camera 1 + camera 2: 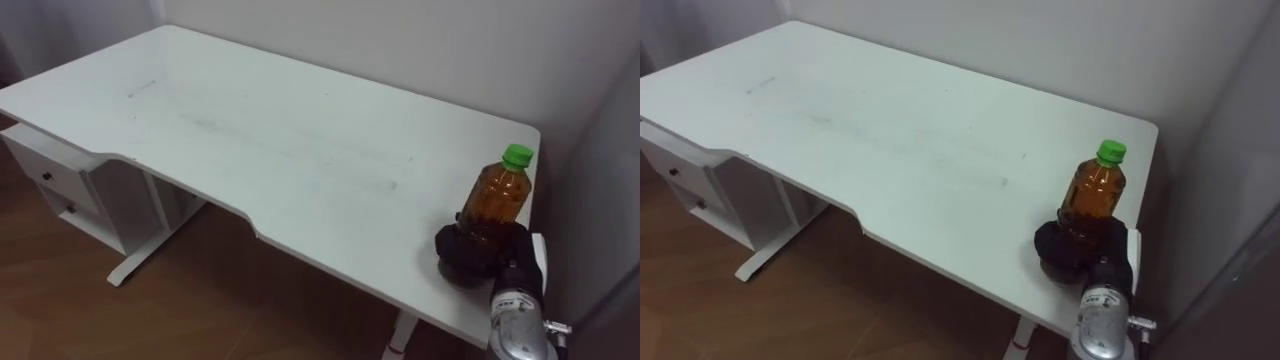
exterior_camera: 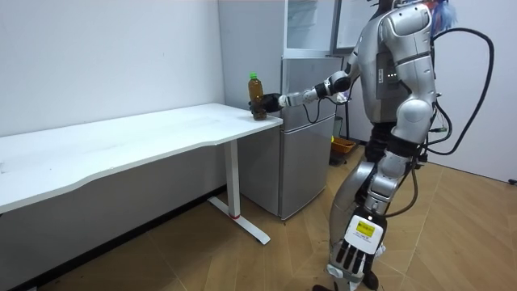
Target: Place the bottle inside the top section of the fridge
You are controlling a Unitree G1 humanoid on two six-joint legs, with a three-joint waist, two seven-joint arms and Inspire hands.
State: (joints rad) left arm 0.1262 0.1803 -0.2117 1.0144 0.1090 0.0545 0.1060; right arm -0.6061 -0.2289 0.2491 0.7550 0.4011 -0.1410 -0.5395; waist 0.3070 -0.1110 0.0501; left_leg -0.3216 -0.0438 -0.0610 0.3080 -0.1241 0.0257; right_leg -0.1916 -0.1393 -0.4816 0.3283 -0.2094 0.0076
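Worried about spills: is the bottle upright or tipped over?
Upright: the bottle stands on the table, green cap on top, right hand curled round its base.

We reach our right arm out, elbow bent, low over the table, with the forearm level and the wrist in line with it. Our right hand [image 1: 487, 256] has its dark fingers and thumb curled round the lower part of the bottle [image 1: 497, 193]. Our left arm hangs straight down at our side. Our left hand [image 2: 355, 250] points to the floor, fingers straight and relaxed, holding nothing. We stand upright.
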